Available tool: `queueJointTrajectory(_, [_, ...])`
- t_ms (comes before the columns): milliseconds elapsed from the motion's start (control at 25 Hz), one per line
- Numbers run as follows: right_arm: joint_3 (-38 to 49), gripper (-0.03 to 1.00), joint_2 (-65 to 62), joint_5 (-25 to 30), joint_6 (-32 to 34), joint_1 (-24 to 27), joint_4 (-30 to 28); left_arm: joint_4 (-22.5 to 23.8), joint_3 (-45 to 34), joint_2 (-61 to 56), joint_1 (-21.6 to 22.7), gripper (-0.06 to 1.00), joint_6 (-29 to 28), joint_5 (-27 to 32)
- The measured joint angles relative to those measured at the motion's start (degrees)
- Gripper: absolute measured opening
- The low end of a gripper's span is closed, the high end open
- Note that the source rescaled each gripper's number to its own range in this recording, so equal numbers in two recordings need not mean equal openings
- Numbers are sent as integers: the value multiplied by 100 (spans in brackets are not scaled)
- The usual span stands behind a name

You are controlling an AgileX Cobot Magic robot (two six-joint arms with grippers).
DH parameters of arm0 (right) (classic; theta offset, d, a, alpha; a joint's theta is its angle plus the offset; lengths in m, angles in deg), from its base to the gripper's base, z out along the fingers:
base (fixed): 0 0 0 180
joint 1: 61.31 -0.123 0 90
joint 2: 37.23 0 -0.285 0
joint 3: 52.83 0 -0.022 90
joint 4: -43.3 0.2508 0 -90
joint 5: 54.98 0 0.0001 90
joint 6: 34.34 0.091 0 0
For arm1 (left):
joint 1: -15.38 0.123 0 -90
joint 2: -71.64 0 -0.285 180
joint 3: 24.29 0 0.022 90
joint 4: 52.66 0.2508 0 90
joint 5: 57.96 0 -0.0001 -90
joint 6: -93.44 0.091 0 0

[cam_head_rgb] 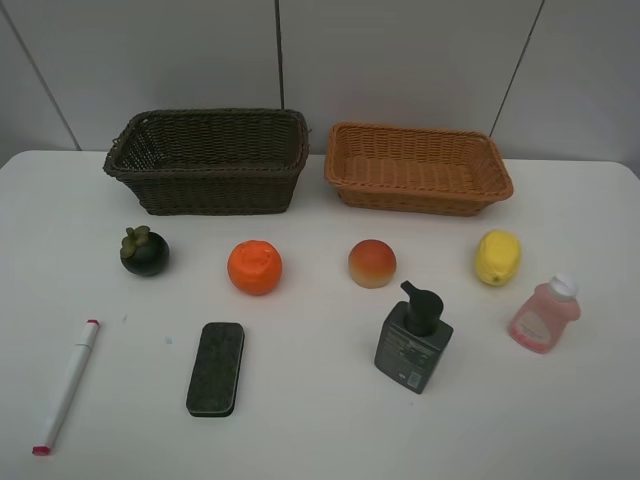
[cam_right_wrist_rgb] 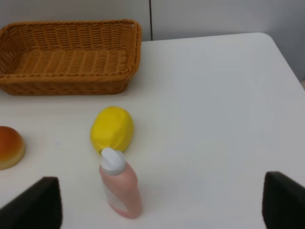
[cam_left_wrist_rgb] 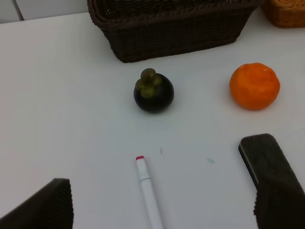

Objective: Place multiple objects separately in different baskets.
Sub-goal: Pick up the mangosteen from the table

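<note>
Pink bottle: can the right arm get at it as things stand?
Probably yes: the pink bottle lies just ahead of the open jaws with nothing over it; only the lemon sits near its cap.

You have: one white table [cam_head_rgb: 300,440], rounded far corners; one grey panelled wall [cam_head_rgb: 400,60] beyond its far edge, dark seams.

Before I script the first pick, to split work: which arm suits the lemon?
Right. The lemon lies near the orange-tan basket, just ahead of the right fingers, which are open; the left wrist view does not show it.
</note>
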Motion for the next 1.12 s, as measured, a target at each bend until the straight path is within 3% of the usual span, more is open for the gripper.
queueJointTrajectory(480, [0, 100, 0, 0, 0, 0, 0, 0, 0, 0, 0, 100, -7, 0])
queueJointTrajectory(640, [0, 100, 0, 0, 0, 0, 0, 171, 0, 313, 0, 100, -277, -2])
queueJointTrajectory(1120, [0, 100, 0, 0, 0, 0, 0, 161, 843, 4842, 0, 100, -589, -995])
